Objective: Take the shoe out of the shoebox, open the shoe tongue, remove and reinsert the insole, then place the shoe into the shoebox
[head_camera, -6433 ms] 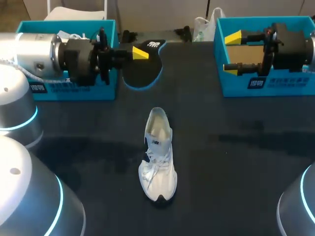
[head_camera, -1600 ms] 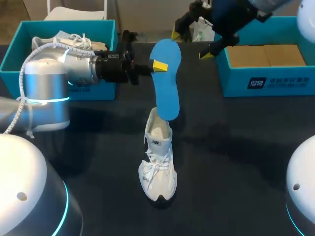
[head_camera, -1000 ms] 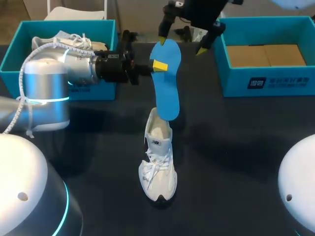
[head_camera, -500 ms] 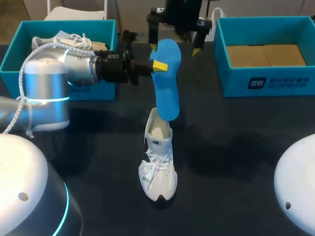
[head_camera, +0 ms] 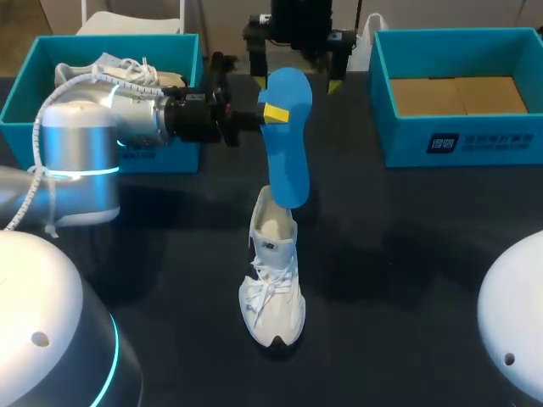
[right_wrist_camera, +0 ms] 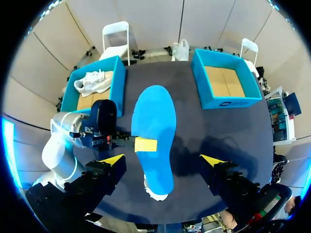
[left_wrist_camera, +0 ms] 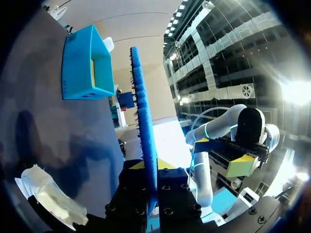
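The left jaws pinch an upright blue insole (head_camera: 286,153) by its edge, with its lower end over the heel of a white shoe (head_camera: 273,280) on the dark tabletop (head_camera: 407,280). The right jaws hover spread wide above the insole's top. A teal shoebox (head_camera: 475,144) sits far right.

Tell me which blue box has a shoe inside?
The left box: a white shoe lies in it. The right box shows only brown cardboard.

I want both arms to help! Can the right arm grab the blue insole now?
Probably yes. The right gripper hangs over the insole with its fingers open on either side and nothing between. The left gripper pinches its side edge.
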Motion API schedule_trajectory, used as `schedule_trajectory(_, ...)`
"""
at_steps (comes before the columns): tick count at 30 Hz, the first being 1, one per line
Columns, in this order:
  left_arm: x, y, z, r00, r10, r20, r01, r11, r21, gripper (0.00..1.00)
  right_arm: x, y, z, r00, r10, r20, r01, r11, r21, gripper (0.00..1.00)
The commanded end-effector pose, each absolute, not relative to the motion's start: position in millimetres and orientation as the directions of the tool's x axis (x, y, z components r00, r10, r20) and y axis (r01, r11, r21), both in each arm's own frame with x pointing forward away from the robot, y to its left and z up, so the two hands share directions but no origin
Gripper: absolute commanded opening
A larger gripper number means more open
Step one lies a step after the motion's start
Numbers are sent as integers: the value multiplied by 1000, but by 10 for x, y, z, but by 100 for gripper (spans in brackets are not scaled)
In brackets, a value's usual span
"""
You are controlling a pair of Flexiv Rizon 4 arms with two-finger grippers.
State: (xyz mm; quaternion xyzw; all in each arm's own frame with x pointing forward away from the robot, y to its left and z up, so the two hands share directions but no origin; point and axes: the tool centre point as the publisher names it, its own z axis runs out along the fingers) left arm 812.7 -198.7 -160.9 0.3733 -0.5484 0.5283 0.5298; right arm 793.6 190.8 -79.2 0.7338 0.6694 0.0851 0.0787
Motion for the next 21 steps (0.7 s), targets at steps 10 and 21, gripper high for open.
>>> schedule_trajectory(10, 8131, -1994, -1617, -160, 153, 975, -969, 163, -185, 0, 7926, 1770, -808, -6, 981, 194, 970, -42, 241, 100)
schedule_trajectory(21, 8131, -1994, -1617, -160, 153, 975, -969, 163, -185, 0, 7927, 1504, -836, -75, 938, 339, 974, -4, 225, 100)
